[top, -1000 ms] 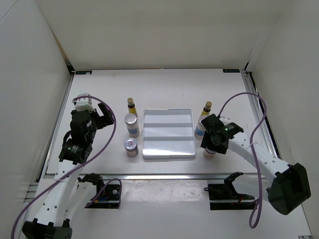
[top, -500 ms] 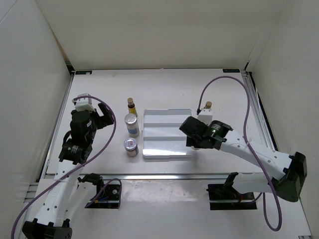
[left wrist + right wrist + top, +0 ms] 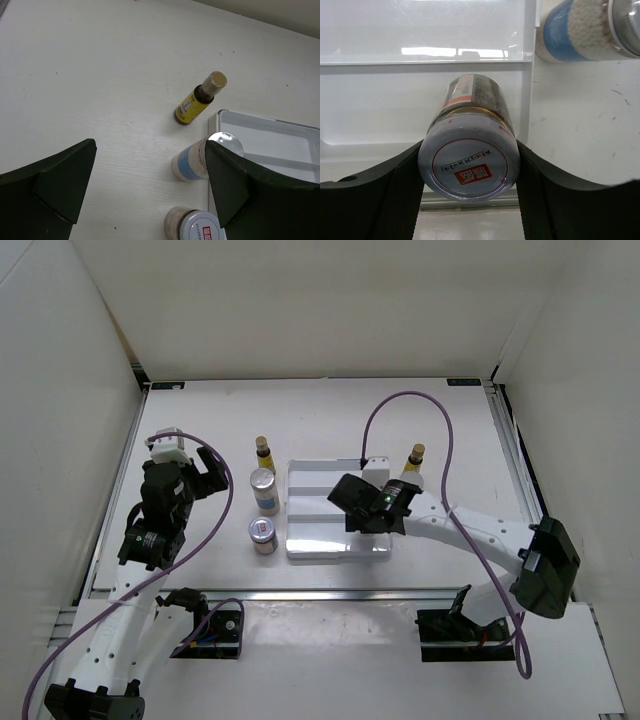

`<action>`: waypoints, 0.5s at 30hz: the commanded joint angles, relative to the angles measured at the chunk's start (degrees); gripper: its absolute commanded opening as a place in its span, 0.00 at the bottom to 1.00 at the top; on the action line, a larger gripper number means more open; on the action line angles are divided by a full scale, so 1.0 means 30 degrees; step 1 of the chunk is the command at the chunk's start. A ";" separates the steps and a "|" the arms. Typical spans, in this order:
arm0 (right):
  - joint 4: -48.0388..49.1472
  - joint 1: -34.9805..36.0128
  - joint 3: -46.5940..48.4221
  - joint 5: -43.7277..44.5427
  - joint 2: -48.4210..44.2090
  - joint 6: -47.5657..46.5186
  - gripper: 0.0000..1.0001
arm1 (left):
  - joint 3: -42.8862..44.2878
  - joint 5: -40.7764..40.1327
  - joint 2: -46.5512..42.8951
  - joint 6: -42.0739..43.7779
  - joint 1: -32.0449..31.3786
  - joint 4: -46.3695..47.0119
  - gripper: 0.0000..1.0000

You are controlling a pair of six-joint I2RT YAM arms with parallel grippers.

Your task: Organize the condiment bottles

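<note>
Left of the silvery tray stand a slim yellow bottle, a silver-lidded jar and a short red-marked-lid jar. They also show in the left wrist view: the yellow bottle, the silver-lidded jar, the short jar. My left gripper is open and empty, back from them. My right gripper is shut on the second short jar, held over the tray's near right compartment. A second yellow bottle stands right of the tray. A second silver-lidded jar stands just outside the tray's right edge.
White walls enclose the table on three sides. A metal rail runs along the near edge, with two black mounts in front of it. My right arm and its purple cable reach over the table right of the tray.
My right gripper has carried the short jar leftward from the table right of the tray to over the tray. The left arm and the three left bottles have not moved.
</note>
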 commanded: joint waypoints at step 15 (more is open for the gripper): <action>0.1444 -0.1399 -0.1580 -0.1649 0.1860 0.2036 0.20 | -0.0235 0.0773 0.0104 -0.0283 -0.0091 0.0329 1.00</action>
